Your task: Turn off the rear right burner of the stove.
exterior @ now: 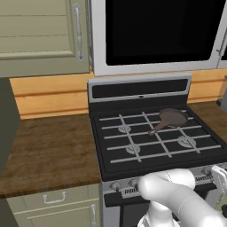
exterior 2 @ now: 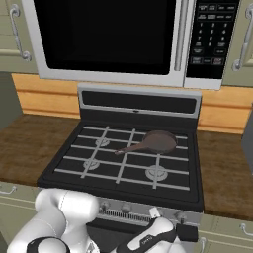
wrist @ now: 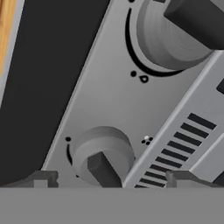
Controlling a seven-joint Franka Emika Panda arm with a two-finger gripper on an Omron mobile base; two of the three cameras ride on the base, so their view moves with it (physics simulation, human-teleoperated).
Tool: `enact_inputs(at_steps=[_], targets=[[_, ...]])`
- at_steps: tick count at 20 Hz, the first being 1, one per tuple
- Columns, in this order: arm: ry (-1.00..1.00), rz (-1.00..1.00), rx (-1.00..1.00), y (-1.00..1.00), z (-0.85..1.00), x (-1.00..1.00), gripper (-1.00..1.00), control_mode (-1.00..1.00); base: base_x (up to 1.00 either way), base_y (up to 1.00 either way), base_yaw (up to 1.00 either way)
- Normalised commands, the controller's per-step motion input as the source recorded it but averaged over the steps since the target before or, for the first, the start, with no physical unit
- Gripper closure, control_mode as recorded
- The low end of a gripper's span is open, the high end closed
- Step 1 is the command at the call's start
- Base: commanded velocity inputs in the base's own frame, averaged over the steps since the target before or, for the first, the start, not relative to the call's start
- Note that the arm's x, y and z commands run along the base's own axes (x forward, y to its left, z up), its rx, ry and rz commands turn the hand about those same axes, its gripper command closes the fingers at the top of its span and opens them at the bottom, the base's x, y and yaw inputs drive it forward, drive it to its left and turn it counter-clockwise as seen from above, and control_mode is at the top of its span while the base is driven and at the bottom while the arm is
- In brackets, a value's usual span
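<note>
Hand view: fingers [wrist: 110, 179] spread wide and empty around the lower knob [wrist: 101, 153] on the stove [exterior: 155, 146] strip; rear right burner sits hidden beneath the skillet [exterior: 170, 119], upper right; you'd pinch the knob's rigid, likely slick ridge.

stove [exterior: 153, 153]: matt black top, thin grey metal grate bars | knob strip [wrist: 118, 100]: smooth brushed-silver metal, grey knobs | skillet [exterior 2: 159, 141]: dull dark brown | microwave [exterior 2: 111, 37]: glossy black door, white frame | counter [exterior: 48, 150]: dark wood grain, low sheen | cabinets [exterior: 42, 33]: matt pale green, silver handles | arm [exterior: 177, 195]: glossy white
</note>
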Motion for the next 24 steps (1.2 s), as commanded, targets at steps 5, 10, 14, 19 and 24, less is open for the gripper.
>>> enact_inputs(at_steps=[5, 10, 14, 19, 24], targets=[[0.0, -0.03, 0.0, 0.0, 0.0, 0.09, -1.0, -1.0, 0.0, 0.0, 0.0], [0.0, -0.01, 0.0, 0.0, 0.0, 0.15, -1.0, -1.0, 0.0, 0.0, 0.0], [0.0, -0.02, 0.0, 0.0, 0.0, 0.38, -1.0, -1.0, 0.0, 0.0, 0.0], [0.0, -0.04, 0.0, 0.0, 0.0, 0.4, 1.0, -1.0, 0.0, 0.0, 0.0], [0.0, -0.03, 0.0, 0.0, 0.0, 0.28, 1.0, -1.0, 0.0, 0.0, 0.0]])
